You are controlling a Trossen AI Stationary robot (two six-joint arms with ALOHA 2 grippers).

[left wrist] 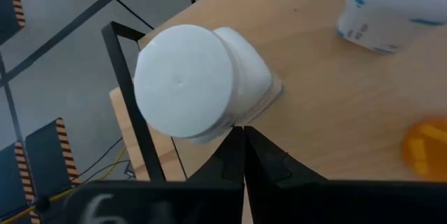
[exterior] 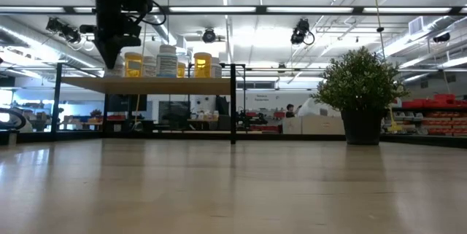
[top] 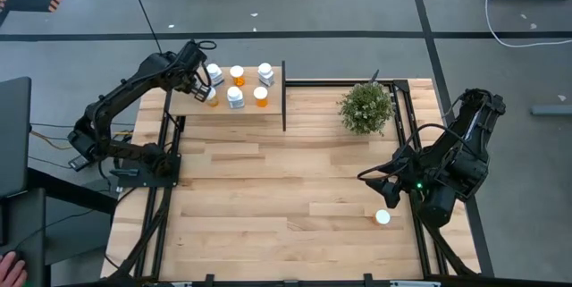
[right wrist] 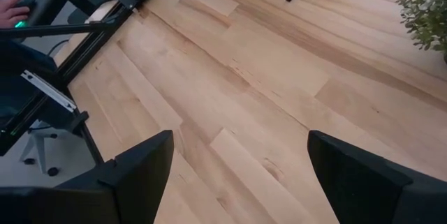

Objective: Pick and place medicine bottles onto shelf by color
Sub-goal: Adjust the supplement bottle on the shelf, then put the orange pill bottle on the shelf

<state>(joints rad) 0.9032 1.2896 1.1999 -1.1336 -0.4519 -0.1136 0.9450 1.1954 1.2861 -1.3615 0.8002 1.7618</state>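
Over at the far left corner of the tabletop, the left claw point(top: 200, 74) hangs above the shelf point(top: 183, 106), fingers pressed together and holding nothing. Just beside its tips a white bottle point(left wrist: 199, 84) sits on the shelf's left end, close to the edge and leaning a little, so I'd say this one has just been set down. I can't tell whether the tips brush it.

Along the shelf stand the other medicine bottles: orange point(top: 237, 76) and white point(top: 266, 74) mixed in two short rows, up to the black divider point(top: 284, 96). Whether the colours are properly grouped is hard to judge from here.

Past the divider, a potted plant point(top: 366, 106) near the far right corner.

Then the right claw point(top: 386, 185), fingers spread wide and empty, well above the tabletop by its right edge. One bottle point(top: 382, 217) stands on the tabletop close by, nearer the front right corner. Next move, as I read it: drop over that bottle, straddle it, squeeze.
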